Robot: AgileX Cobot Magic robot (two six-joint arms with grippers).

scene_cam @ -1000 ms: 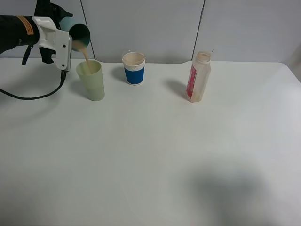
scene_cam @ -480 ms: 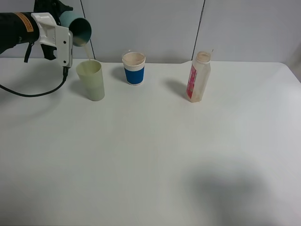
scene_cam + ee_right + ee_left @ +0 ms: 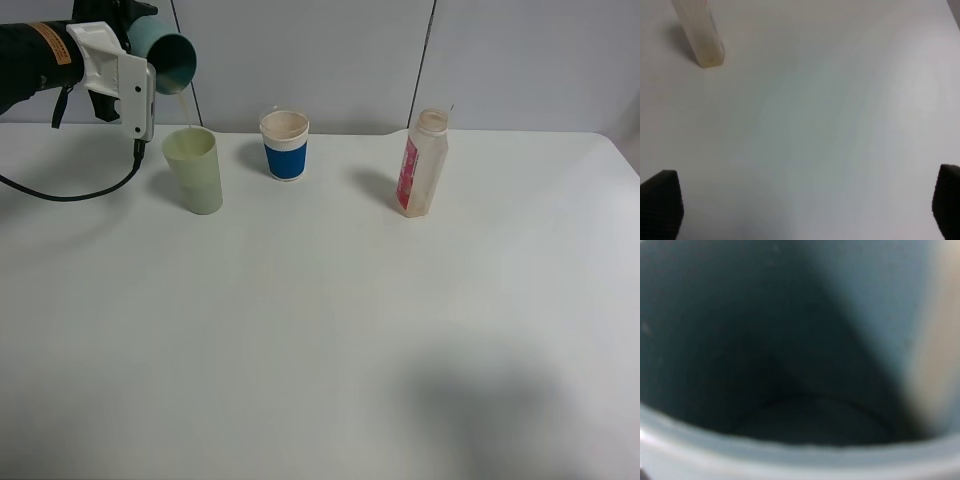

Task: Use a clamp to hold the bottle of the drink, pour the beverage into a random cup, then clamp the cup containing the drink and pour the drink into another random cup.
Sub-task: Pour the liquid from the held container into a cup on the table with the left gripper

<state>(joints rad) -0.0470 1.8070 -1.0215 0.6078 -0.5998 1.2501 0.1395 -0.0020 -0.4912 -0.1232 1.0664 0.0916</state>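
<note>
Directly above the pale green cup [image 3: 193, 170] on the bench [image 3: 320, 330], the left tool [image 3: 125, 85], pinching the teal cup [image 3: 165, 58] tipped mouth-down, trickles drink.

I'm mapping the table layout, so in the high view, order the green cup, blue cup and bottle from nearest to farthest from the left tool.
1. Green cup, just below the left tool.
2. Blue cup, mid-table.
3. Bottle, far right.
</note>
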